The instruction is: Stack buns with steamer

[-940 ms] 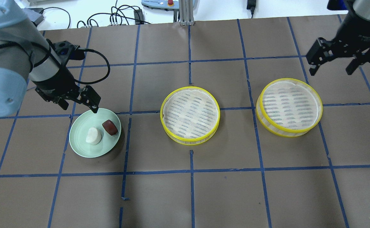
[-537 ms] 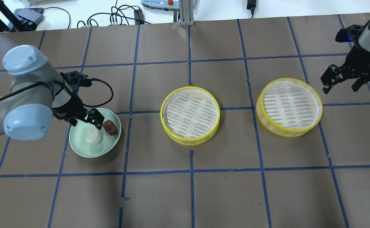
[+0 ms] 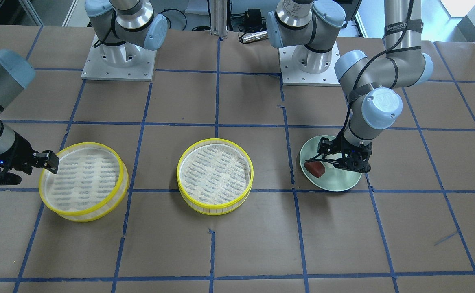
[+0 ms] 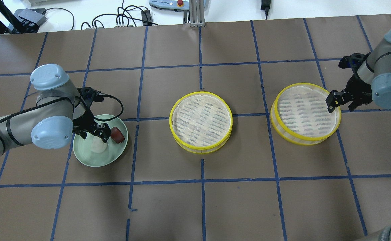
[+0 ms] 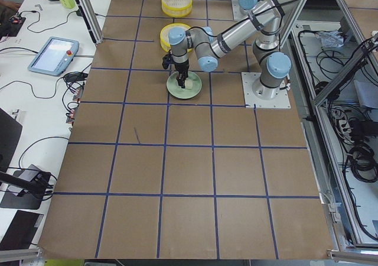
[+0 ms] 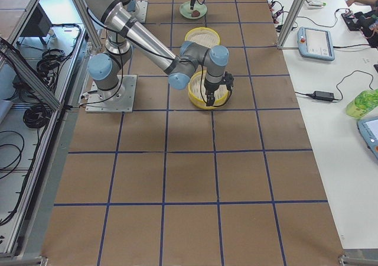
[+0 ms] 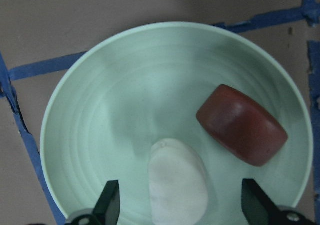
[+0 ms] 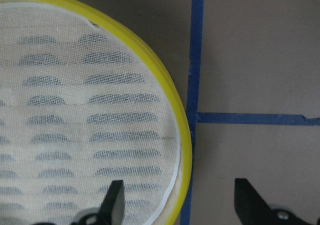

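The white bun (image 7: 177, 185) and the reddish-brown bun (image 7: 242, 125) lie side by side on the pale green plate (image 7: 100, 110). My left gripper (image 7: 180, 185) is open and low over the plate, its fingers on either side of the white bun (image 4: 98, 146); the reddish-brown bun (image 4: 117, 134) lies just right of it. Two yellow-rimmed steamer trays stand on the table, one in the middle (image 4: 200, 122) and one on the right (image 4: 305, 113). My right gripper (image 8: 180, 185) is open and straddles the right tray's rim (image 8: 182, 150) at its right edge (image 4: 342, 103).
The brown table (image 4: 202, 207) carries a grid of blue tape. Cables and a controller (image 4: 168, 4) lie beyond the far edge. The two arm bases (image 3: 117, 61) stand at the robot's side of the table.
My left gripper has come down and forward from behind the plate to sit around the white bun. My right gripper has come down and in to the right steamer tray's rim.
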Controlling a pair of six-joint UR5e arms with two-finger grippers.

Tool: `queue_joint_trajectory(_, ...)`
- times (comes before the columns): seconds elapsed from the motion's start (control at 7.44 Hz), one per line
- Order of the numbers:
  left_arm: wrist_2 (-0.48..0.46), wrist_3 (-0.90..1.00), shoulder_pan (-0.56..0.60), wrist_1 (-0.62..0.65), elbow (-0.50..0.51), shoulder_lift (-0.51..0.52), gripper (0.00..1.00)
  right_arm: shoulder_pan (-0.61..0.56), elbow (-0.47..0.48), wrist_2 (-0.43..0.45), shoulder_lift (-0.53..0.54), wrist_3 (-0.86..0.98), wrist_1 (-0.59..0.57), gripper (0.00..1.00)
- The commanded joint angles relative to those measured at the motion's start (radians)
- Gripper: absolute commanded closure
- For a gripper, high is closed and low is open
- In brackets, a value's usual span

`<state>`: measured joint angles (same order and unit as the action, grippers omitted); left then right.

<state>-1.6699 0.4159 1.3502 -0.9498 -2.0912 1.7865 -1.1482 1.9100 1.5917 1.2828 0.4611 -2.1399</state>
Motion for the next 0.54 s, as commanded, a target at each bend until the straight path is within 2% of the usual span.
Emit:
queue_joint_trajectory(0.0,0.002,-0.009,0.001,-0.033,0.000,0.007,0.92,0.001,0.004,-0.003,-0.031,0.001,-0.041,0.63)
queue_joint_trajectory(0.13,0.015,-0.014,0.001,-0.035,0.000,0.004,0.99,0.001,0.004,-0.003,-0.045,0.001,-0.044,0.68)
queue_joint_trajectory(0.27,0.054,-0.070,0.035,-0.038,0.016,-0.040,1.00,0.001,0.006,-0.006,-0.046,-0.001,-0.045,0.88)
queue_joint_trajectory(0.4,0.120,-0.160,0.079,-0.088,0.052,-0.117,0.99,0.001,0.004,-0.006,-0.046,0.001,-0.045,0.96)
